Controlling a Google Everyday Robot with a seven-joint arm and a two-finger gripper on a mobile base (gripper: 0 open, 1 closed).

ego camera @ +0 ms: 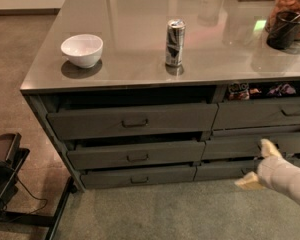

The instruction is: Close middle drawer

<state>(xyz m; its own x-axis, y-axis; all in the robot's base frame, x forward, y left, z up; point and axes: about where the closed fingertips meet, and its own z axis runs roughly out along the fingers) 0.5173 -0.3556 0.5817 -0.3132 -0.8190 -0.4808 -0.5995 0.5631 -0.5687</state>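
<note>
The middle drawer [135, 154] is the dark grey-brown one in the left stack, between a taller-fronted drawer [132, 120] and a slimmer one [138, 176]. Its front carries a small metal loop handle [137, 158]. It stands out a little, with a dark gap above its front; its inside is hidden. My gripper [257, 165] on its cream arm is low at the right, in front of the right stack of drawers and well right of the middle drawer. Its fingers [267, 148] are spread and hold nothing.
On the grey counter top [140, 59] stand a white bowl [82, 49], a drink can [174, 42] and a dark cup [283, 30] by a jar. The right top drawer [262, 112] is open with packets inside. A black stand [5, 179] sits on the floor at left.
</note>
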